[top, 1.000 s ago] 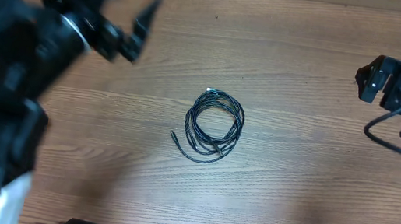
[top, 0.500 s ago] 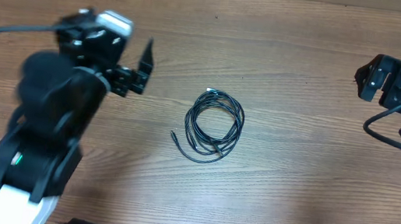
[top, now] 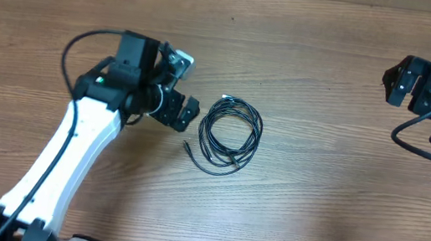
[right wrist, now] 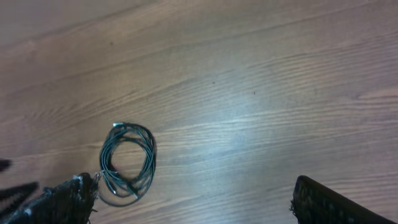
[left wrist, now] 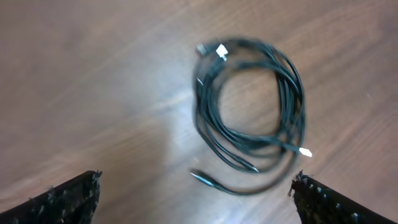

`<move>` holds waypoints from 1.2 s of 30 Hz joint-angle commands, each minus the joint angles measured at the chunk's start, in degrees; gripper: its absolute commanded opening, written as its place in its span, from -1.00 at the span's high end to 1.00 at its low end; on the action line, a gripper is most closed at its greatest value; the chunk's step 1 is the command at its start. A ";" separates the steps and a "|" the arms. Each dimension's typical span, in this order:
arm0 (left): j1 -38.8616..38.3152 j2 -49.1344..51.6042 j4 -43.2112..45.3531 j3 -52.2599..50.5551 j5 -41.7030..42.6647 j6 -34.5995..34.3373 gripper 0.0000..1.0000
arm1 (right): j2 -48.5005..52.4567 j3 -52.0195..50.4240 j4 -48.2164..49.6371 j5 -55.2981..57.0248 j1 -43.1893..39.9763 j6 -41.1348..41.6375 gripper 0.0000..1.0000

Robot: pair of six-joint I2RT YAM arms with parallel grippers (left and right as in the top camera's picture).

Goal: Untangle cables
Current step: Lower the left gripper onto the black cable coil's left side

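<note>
The cables (top: 230,135) lie in one small coil of thin black cord at the middle of the wooden table, with a loose plug end trailing out to the lower left. My left gripper (top: 183,113) hovers just left of the coil, open and holding nothing. In the left wrist view the cables (left wrist: 297,106) lie ahead of the left gripper (left wrist: 196,199), and the trailing plug lies between the fingertips' lines. My right gripper (top: 394,85) stays far off at the right edge, open and empty. From the right wrist the cables (right wrist: 149,155) show small, beside the left finger of the right gripper (right wrist: 193,196).
The wooden table (top: 315,194) carries nothing besides the coil. A thick black arm wire (top: 430,155) loops over the table at the far right. The left arm's white link (top: 65,167) stretches across the table's lower left.
My left arm has swung in from the far left and come down close beside the coil. The coil and the right arm have not moved.
</note>
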 commanded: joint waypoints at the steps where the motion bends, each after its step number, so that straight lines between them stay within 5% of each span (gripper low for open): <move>1: 0.15 2.21 -0.90 -0.07 9.55 -1.66 -0.99 | -0.61 0.20 0.26 -2.32 0.02 -0.07 -1.00; 4: 0.11 4.48 -0.28 -0.07 15.13 -2.93 -0.99 | -0.61 0.07 -0.39 -2.64 0.02 -0.07 -1.00; 23: 0.11 19.98 7.52 -0.09 9.94 -6.71 -1.00 | -0.44 0.00 -1.62 -2.67 0.02 -0.07 -1.00; 28: 0.11 23.93 8.44 -0.09 10.19 -6.73 -0.68 | -0.44 0.00 -1.57 -2.64 0.02 -0.07 -1.00; 32: 0.11 25.16 9.07 -0.09 10.21 -6.69 -1.00 | -0.28 0.00 -1.55 -2.64 0.02 -0.07 -1.00; 36: 0.11 25.20 10.32 -0.09 11.23 -6.67 -0.99 | -0.17 0.00 -1.55 -2.64 0.02 -0.07 -1.00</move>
